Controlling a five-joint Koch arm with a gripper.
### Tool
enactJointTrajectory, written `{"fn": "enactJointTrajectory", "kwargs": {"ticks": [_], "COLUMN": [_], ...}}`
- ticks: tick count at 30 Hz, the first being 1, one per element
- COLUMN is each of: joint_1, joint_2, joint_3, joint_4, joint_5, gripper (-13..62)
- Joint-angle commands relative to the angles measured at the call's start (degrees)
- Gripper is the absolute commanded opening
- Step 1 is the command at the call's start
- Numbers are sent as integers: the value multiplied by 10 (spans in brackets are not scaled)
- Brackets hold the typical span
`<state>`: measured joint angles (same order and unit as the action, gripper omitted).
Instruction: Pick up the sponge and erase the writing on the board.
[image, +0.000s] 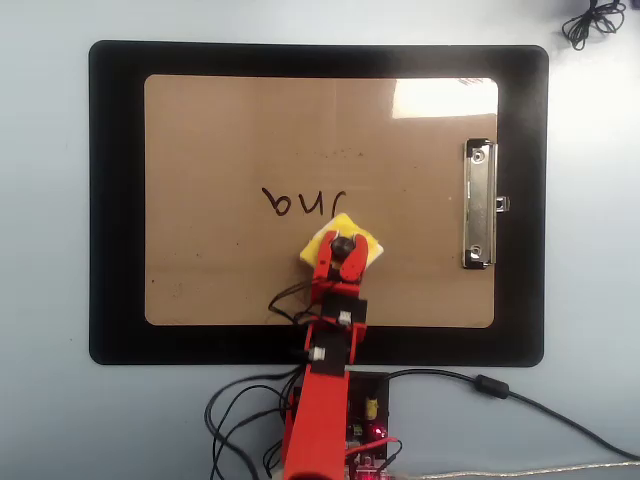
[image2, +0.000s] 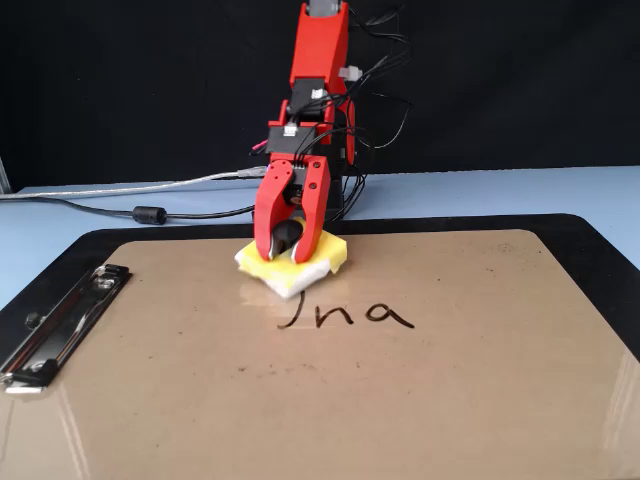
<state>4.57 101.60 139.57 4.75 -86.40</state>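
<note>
sponge: my red claw (image2: 293, 251) clamped on small yellow square sponge's (image2: 320, 262) black knob, frame centre.
handling: i judge it soft, light; knob is the hold.

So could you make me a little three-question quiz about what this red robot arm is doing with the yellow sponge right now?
1. True or false: the hand is closed on the black knob of the sponge.
2. In the overhead view, the sponge lies where relative to the writing?
A. On top of its middle
B. Just below its right end
C. Beside the metal clip
3. Fill in: the board rests on a larger ____ mat.

Key:
1. True
2. B
3. black
</note>
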Motion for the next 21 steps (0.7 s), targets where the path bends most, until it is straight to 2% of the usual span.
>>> {"fn": "enactJointTrajectory", "kwargs": {"ticks": [1,3,7,11,14,16,19,21], "joint_1": [-10,-15,-23,-24,-25,-26,-27,-33], "joint_2": [-110,-194,-197,-27,157,235,249,189], "joint_3": [-81,-166,-180,-15,123,157,147,88], "joint_4": [-23,-24,-17,0,22,53,83,68], "joint_5": [-30,-53,-64,-63,-63,-62,-62,-62], "gripper": [-80,-80,-80,-80,-80,-80,-80,-80]}}
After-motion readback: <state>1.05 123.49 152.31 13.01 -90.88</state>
